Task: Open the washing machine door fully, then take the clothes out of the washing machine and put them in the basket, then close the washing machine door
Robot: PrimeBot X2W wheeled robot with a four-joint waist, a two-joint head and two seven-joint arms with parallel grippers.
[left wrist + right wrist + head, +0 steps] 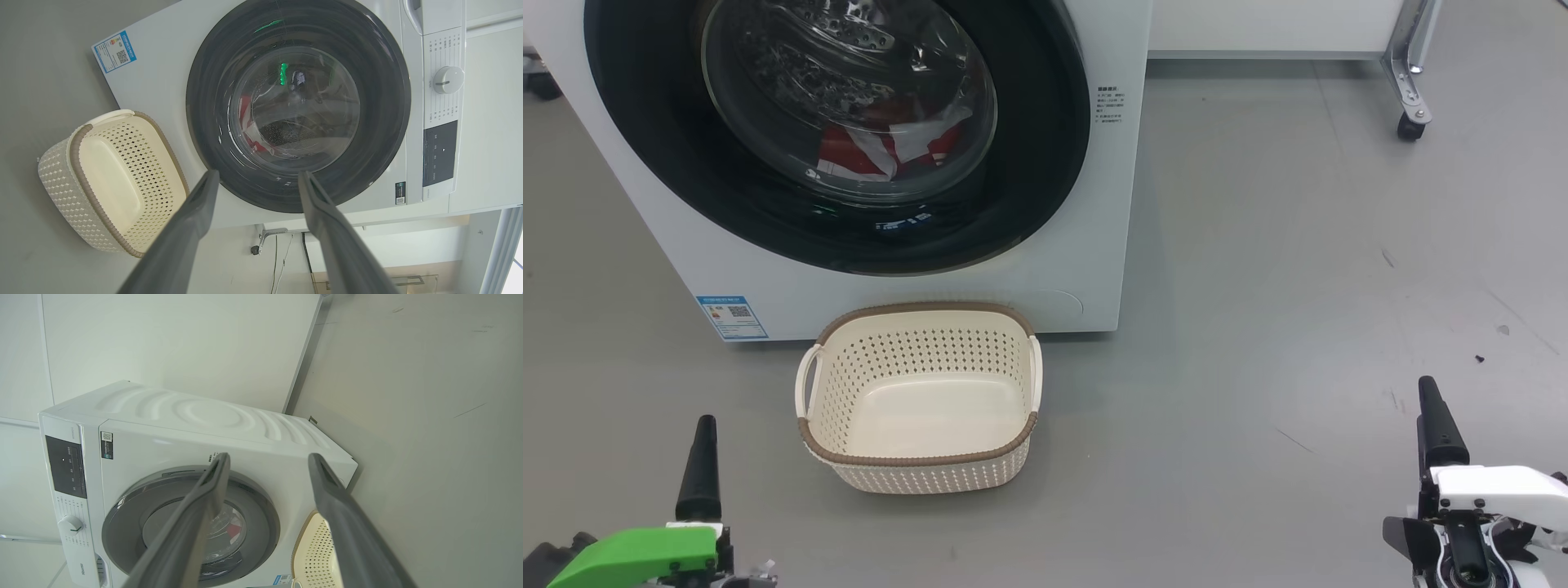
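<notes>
Grey floor (1258,245); washing machine (163,445) marked Hisense, blue label (733,317); left tool (258,173), right tool (269,456) wide, empty.

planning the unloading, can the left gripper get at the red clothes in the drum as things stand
Probably not yet: the washing machine door is shut, so it stands between the open left gripper and the clothes.

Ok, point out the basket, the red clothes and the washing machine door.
basket (923,478), head view, front wall.
red clothes (840,153), head view, fabric behind the glass.
washing machine door (1042,147), head view, right side of black rim.
</notes>
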